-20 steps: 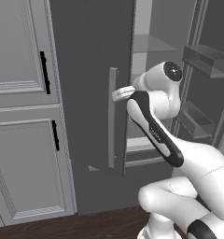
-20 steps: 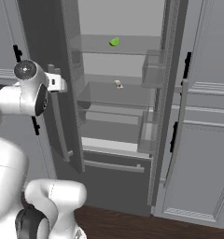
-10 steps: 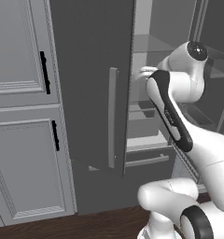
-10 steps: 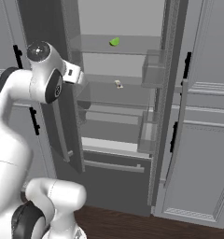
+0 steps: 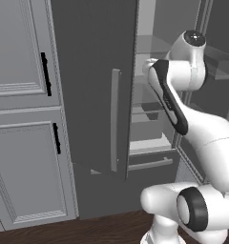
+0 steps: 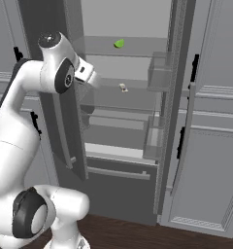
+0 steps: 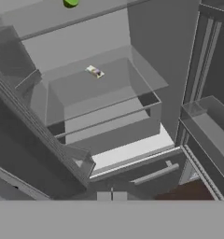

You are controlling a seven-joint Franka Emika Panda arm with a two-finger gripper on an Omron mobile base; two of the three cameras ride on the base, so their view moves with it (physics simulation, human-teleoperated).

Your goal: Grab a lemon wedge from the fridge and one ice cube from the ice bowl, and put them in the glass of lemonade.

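Reaching elbow-high into open fridge point(image 6: 133, 87), clenched hand point(image 7: 112, 196) empty, facing shelves.

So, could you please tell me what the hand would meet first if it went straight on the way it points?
Probably a clear shelf inside the open fridge, below the small scrap; depth is hard to judge.

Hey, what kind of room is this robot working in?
Most likely a kitchen: a tall dark fridge stands open, a lemon wedge on an upper shelf, with light grey panelled cabinets alongside.
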